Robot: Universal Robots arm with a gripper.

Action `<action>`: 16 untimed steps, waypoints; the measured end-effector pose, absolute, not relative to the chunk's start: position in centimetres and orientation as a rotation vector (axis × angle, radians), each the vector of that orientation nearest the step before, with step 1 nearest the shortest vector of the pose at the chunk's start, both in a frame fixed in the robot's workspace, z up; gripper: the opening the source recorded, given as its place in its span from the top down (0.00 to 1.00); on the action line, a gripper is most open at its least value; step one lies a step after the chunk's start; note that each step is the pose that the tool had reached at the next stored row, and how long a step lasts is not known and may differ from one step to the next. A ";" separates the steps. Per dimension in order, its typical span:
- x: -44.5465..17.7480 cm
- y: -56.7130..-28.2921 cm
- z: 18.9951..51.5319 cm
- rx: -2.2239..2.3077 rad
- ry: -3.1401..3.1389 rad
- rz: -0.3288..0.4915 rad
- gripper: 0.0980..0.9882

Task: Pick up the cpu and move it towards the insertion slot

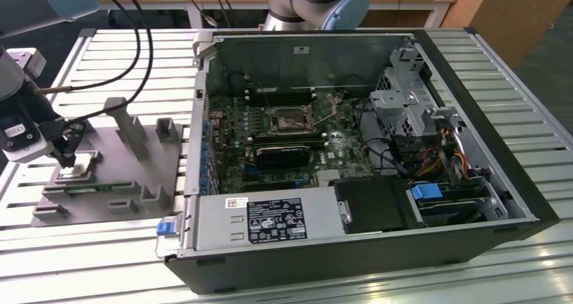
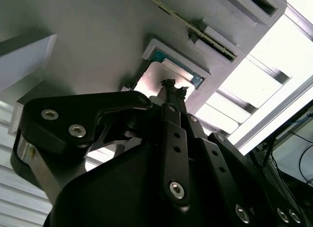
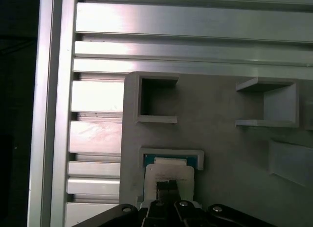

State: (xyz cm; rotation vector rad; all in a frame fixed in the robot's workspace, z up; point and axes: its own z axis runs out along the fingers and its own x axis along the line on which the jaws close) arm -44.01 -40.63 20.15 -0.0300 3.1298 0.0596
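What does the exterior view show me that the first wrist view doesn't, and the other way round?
The exterior view adds the open computer case, with the insertion slot on its board, apart from the grey holder plate at the exterior view's left. The first wrist view adds a close look: the cpu lies in a framed nest with a blue-green edge, near empty square pockets. Both share the gripper right over the cpu, the plate and the slatted metal table.
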 end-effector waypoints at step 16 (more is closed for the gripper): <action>-44.0 -40.6 20.1 -0.030 3.130 0.060 0.38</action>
